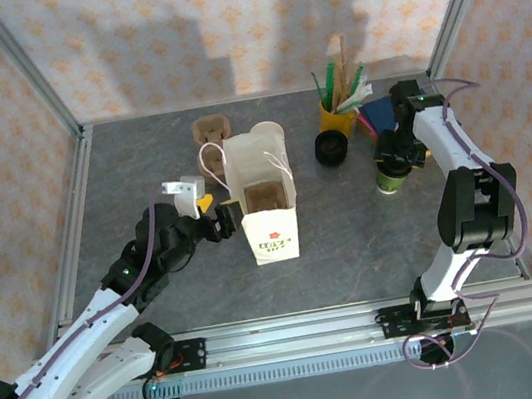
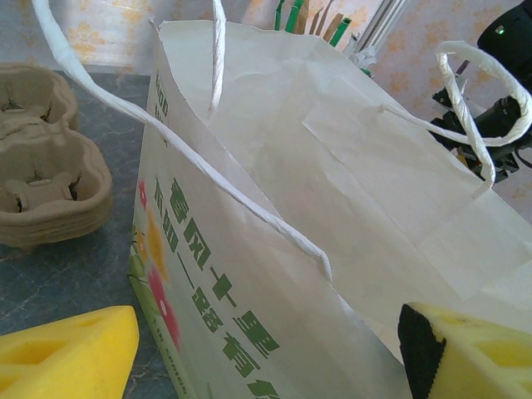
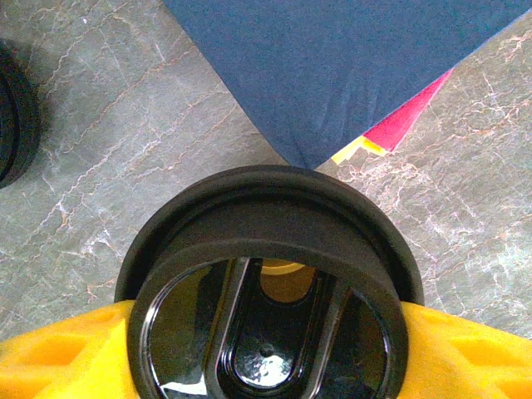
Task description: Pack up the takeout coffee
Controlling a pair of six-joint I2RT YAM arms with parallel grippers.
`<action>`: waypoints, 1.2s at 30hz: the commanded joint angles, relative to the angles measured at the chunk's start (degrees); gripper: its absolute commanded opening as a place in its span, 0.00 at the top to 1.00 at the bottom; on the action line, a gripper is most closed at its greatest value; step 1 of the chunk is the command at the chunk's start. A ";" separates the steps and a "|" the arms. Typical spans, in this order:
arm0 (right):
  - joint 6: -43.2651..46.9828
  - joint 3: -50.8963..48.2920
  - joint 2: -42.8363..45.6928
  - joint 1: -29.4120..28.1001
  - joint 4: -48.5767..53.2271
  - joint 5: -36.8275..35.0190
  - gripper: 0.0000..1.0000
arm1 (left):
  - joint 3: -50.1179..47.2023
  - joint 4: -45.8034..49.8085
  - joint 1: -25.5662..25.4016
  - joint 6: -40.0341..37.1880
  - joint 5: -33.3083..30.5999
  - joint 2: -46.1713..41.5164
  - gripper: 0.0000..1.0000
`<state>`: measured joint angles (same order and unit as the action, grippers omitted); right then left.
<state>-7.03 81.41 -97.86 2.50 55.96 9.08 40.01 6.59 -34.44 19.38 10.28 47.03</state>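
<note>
Shows takeout coffee [image 1: 389, 182] upright near the bench's [image 1: 354, 246] right edge, lid flanked by right claw [image 1: 393, 165], grip impossible to tell. Shows left claw [image 1: 220, 214] spread wide at paper bag [image 1: 272, 239], mid-bench.

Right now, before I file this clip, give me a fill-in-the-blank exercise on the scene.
1. The right claw straddles the takeout coffee, whose lid is ___.
2. The paper bag stands ___.
3. Its twisted handles are ___.
4. The left claw, jaws ___, is beside the bag.
Missing words: black; upright; white; open.
</note>
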 commanded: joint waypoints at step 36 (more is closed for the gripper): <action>-7.02 -3.58 4.51 -21.98 8.96 1.08 0.50 | 0.90 0.76 0.42 -1.18 -3.23 -0.95 0.17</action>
<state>-12.53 78.52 -93.86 -17.47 59.53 9.15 40.01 6.63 -34.44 19.38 8.54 46.96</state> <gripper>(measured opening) 0.616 0.829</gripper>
